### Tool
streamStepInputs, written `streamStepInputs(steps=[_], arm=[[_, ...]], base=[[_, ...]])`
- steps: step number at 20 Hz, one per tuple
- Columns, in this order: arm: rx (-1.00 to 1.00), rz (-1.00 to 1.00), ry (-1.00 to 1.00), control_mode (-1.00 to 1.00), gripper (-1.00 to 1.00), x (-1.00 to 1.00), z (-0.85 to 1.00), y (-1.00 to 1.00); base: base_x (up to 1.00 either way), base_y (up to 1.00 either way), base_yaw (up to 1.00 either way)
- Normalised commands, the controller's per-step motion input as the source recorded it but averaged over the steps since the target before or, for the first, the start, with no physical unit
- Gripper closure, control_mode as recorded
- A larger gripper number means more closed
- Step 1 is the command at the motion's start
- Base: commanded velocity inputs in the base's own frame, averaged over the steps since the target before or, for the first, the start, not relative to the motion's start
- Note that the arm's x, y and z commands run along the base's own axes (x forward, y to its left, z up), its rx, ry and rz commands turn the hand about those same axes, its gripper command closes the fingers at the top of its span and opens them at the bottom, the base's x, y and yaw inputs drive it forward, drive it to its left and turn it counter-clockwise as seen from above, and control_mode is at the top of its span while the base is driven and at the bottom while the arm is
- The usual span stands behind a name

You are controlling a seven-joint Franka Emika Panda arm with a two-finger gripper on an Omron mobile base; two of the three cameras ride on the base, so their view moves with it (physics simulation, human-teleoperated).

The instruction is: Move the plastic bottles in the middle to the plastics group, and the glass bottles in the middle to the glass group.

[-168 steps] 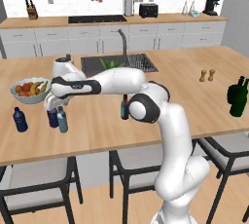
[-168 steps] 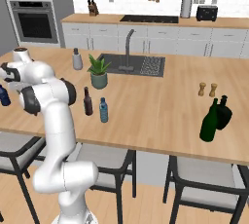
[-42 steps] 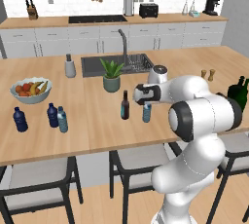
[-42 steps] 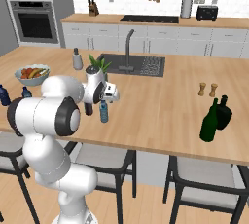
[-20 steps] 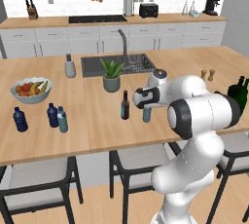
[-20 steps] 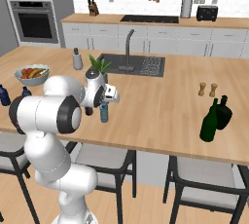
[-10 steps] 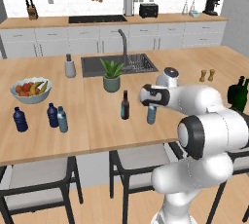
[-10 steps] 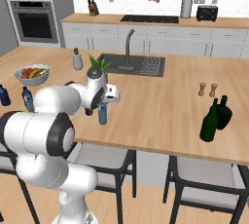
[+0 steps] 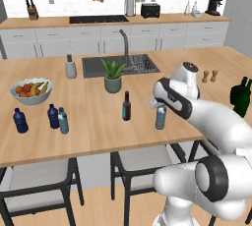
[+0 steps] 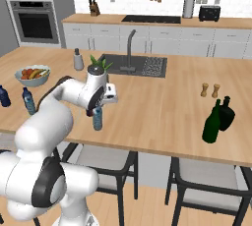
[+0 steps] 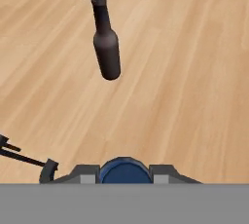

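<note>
Here, my gripper (image 9: pixel 160 108) is closed around the cap end of one pale blue plastic bottle (image 9: pixel 161 117), which is held upright above the wooden island counter (image 9: pixel 93 131) near its front edge. I take the brown glass bottle (image 9: pixel 126 106) as my landmark: the gripped bottle is just to its right in the left base view. That view also takes in the second pale blue bottle (image 9: pixel 63 121), well to the left of the brown one, standing just beside a navy bottle (image 9: pixel 52 116), with another navy bottle (image 9: pixel 19 120) further left and the fruit bowl (image 9: pixel 31 90) behind them. The dark green bottles (image 9: pixel 241 96) stand far to the right. The right base view has my arm in front of the brown bottle, but gives the gripped bottle (image 10: pixel 98 118) clearly. My hand view looks down on the blue cap (image 11: pixel 124 172) between my fingertips (image 11: pixel 158 173), with the brown bottle (image 11: pixel 106 40) beyond.
</note>
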Motion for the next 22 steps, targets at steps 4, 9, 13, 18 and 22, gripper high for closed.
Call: streamStepInputs(steps=[4, 9, 13, 18, 22], arm=[[0.00, 0.18, 0.17, -1.00, 1.00, -0.60, 0.36, 0.35], [0.00, 0.20, 0.15, -1.00, 1.00, -0.45, 0.23, 0.61], [0.00, 0.22, 0.12, -1.00, 1.00, -0.29, 0.18, 0.77], [0.00, 0.25, 0.02, -1.00, 1.00, -0.14, 0.09, 0.92], [0.00, 0.24, 0.00, -1.00, 1.00, -0.02, 0.05, 0.95]], base=[[0.00, 0.00, 0.00], [0.00, 0.00, 0.00], [0.00, 0.00, 0.00], [0.00, 0.00, 0.00], [0.00, 0.00, 0.00]])
